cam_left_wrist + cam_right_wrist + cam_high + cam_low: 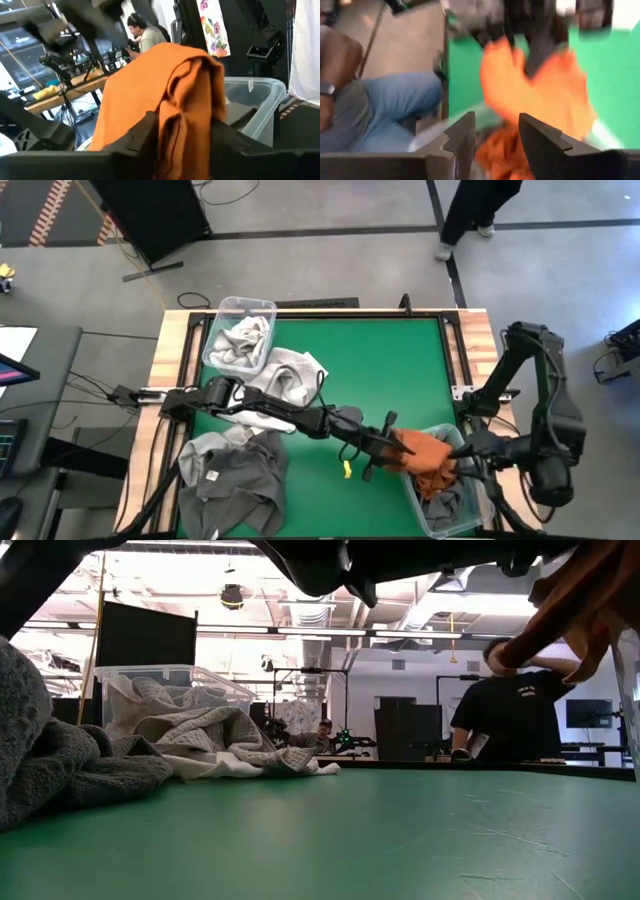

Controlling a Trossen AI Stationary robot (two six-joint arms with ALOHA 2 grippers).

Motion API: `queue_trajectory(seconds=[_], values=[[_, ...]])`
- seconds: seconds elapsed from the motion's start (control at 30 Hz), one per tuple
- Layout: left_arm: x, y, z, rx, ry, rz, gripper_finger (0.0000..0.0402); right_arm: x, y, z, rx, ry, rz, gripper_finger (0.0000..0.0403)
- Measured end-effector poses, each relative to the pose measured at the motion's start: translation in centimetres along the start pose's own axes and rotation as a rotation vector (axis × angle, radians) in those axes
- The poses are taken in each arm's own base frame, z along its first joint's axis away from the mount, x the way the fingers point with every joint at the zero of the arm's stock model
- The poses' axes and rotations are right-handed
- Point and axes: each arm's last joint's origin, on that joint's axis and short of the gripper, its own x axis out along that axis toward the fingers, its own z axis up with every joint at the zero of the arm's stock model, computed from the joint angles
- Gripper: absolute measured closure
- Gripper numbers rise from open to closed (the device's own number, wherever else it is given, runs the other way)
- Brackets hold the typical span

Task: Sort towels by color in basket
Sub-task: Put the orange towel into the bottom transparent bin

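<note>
Grey towels [235, 478] beside left pincer [385, 448], orange towel [425, 460] ahead.

The left arm stretches across toward the desk's right front corner, its hand [385, 448] parted; the right hand [462, 452] moves quickly just beside, fingers apart.

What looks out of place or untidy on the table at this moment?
A white towel spills from the far-left bin onto the mat. Dark grey towels lie heaped near the left edge. An orange towel hangs from the left hand above the right bin.
</note>
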Motion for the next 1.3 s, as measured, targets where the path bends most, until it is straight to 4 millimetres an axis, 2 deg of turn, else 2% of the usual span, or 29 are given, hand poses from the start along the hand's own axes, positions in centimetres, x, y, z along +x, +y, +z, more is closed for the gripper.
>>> queue_trajectory(seconds=[0.1, 0.27, 0.4, 0.57, 0.73, 1.0, 1.13, 1.3], values=[[0.0, 0.0, -0.1, -0.002, 0.008, -0.004, 0.0239, 0.0, 0.0, 1.0, -0.068, -0.088, -0.028, 0.0221], [0.0, -0.2, -0.1, -0.013, 0.003, -0.042, 0.0215, 1.7, -0.3, 1.8, -0.112, -0.093, -0.135, 0.0205], [0.0, -0.2, -0.2, -0.017, 0.006, -0.058, 0.0212, 3.5, -0.5, 1.9, -0.092, -0.030, -0.225, 0.0194], [0.0, -0.2, -0.2, -0.020, 0.006, -0.057, 0.0211, 5.8, 0.3, 1.3, -0.098, 0.075, -0.278, 0.0198], [0.0, 0.2, 0.0, -0.017, 0.007, -0.052, 0.0211, 7.8, 1.3, 0.0, -0.063, 0.165, -0.325, 0.0211], [0.8, 0.9, 1.2, 0.009, 0.123, -0.092, 0.0211, 10.1, 2.7, -3.0, -0.032, 0.335, -0.418, 0.0227], [1.2, 1.4, 2.6, 0.038, 0.200, -0.119, 0.0211, 11.1, 3.1, -4.7, -0.060, 0.405, -0.501, 0.0232], [1.3, 2.5, 5.3, 0.086, 0.290, -0.123, 0.0211, 12.5, 3.4, -6.5, -0.112, 0.476, -0.580, 0.0236]])
